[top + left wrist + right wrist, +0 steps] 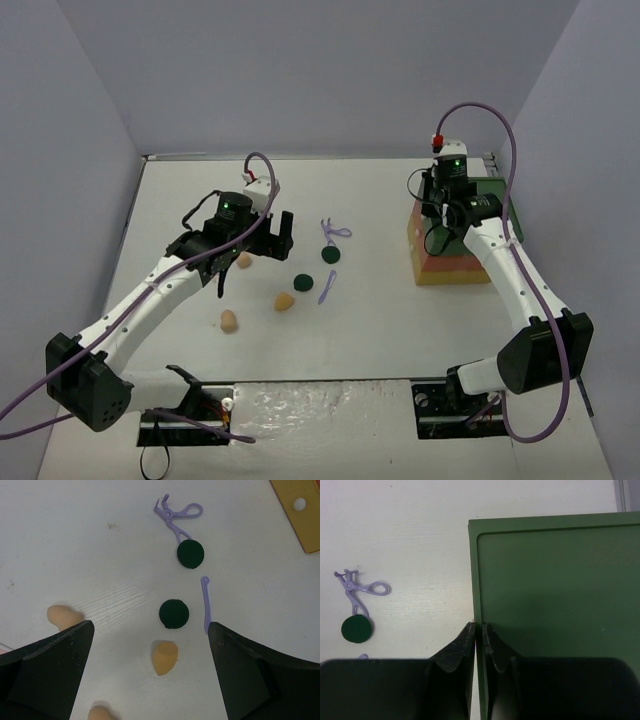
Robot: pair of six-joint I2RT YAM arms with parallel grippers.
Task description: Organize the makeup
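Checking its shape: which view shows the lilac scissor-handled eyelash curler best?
Left wrist view: the lilac scissor-handled eyelash curler is large, sharp and whole. Right wrist shows the curler about as large near its left edge; top external, a tiny lilac squiggle.

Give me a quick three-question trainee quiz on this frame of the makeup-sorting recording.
1. How many tan sponges lie on the table?
2. True or false: the left end effector is clamped on a sponge.
3. The right end effector sits at: A) a lilac curler, B) an edge of the green-topped box, C) a dark green disc.
Key: 1) three; 2) false, it is open and empty above the table; 3) B.
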